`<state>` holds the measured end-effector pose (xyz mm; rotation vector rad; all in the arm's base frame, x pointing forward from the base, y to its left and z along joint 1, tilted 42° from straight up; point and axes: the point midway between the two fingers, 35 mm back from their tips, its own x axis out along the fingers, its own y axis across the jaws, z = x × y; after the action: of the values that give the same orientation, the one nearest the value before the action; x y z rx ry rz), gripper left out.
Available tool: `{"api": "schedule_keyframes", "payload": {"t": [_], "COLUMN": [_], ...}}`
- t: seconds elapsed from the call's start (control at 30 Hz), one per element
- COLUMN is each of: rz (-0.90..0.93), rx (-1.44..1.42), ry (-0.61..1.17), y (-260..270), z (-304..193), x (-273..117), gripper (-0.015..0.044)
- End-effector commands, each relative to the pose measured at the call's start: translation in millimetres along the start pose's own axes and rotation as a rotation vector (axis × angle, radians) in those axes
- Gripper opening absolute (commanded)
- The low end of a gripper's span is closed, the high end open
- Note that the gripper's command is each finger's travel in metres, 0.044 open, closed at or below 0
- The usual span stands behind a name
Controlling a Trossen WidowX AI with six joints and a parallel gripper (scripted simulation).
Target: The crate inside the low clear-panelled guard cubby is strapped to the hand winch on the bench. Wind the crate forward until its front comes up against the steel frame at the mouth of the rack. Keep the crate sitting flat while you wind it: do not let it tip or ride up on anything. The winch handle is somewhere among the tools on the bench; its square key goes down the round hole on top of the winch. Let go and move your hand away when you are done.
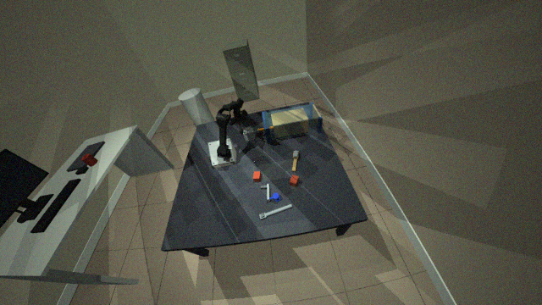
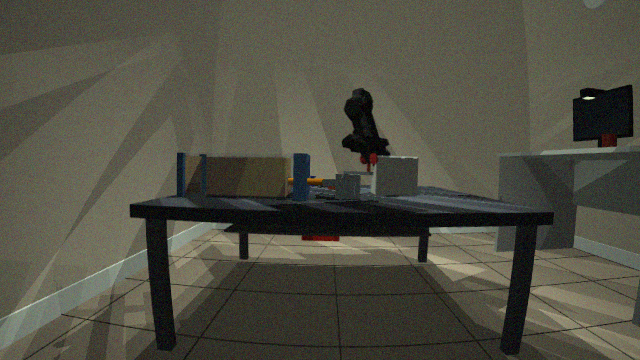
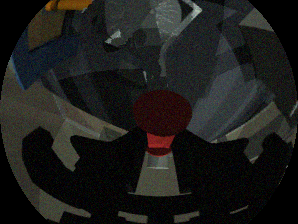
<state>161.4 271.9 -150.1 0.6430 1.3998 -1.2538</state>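
The crate (image 1: 290, 120) (image 2: 247, 176) sits flat inside the cubby, its front close behind the blue frame (image 2: 301, 176) at the mouth; I cannot tell if they touch. An orange strap (image 1: 266, 129) (image 2: 314, 181) (image 3: 67, 5) runs from it to the grey winch (image 1: 249, 134) (image 2: 347, 187). My gripper (image 2: 369, 156) (image 3: 159, 123) is shut on the winch handle by its red knob (image 3: 162, 112). The handle's grey arm (image 2: 356, 173) reaches over the winch top in the exterior view. The square key and the hole are hidden.
The robot base (image 2: 395, 176) stands beside the winch. Out on the bench lie a yellow-handled tool (image 1: 295, 162), two red blocks (image 1: 257, 176) (image 1: 294, 180), a grey angled tool (image 1: 268, 191), a blue piece (image 1: 276, 196) and a long pale wrench (image 1: 276, 211).
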Motion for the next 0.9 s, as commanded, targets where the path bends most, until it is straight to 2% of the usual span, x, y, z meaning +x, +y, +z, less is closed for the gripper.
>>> {"api": "schedule_keyframes", "payload": {"t": [0.0, 0.87], "rz": [-0.028, -0.031], "rx": [0.004, 0.005], "ry": [-0.018, -0.02], "y": [-17.7, -51.8], "z": [6.6, 28.2], "x": [-0.6, -11.3], "gripper": [0.0, 0.0]}}
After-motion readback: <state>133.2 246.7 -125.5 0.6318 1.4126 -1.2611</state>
